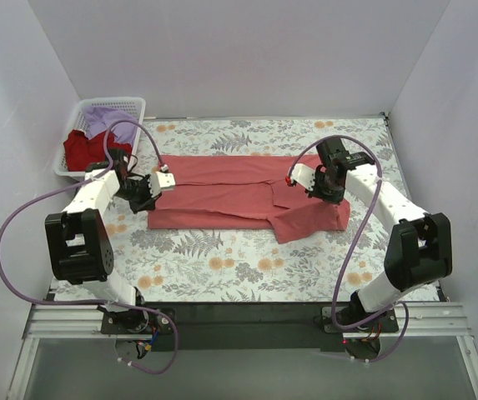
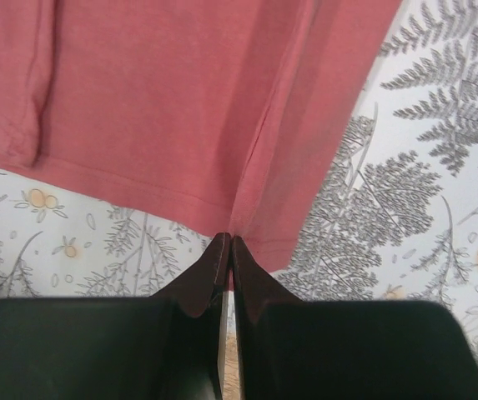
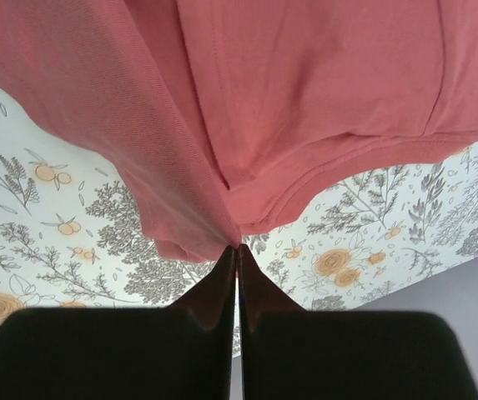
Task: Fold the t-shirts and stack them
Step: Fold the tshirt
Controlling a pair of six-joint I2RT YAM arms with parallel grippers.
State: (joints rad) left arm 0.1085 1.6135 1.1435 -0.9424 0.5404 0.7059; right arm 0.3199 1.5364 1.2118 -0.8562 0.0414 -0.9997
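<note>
Viewed from the top external camera, noted coral-red t-shirt [image 1: 222, 187] lying crosswise on floral cloth [image 1: 222, 258], partly folded into a long band, with one loose flap spilling toward the near side at right. Placed left gripper [image 1: 157, 185] at the band's left end and right gripper [image 1: 292, 180] over its right part; could not judge either jaw gap from this height, with both sets of tips masked by wrist housings. Logged white lattice basket [image 1: 130, 104] at far left corner, holding darker red t-shirt [image 1: 80, 150] and lavender t-shirt [image 1: 101, 118], both crumpled and partly screened by the basket wall. Passing to left wrist view, found left gripper [image 2: 226, 242] clenched, tips pressed together on a raised crease at the coral-red hem; could not see the fabric between the pads. Noted shirt cut off at top and left. Passing to right wrist view, found right gripper [image 3: 238, 248] likewise clenched, pinching gathered folds of the same shirt above the floral print. Recorded grey strip [image 3: 472, 292] at lower right, surface not identifiable.
</note>
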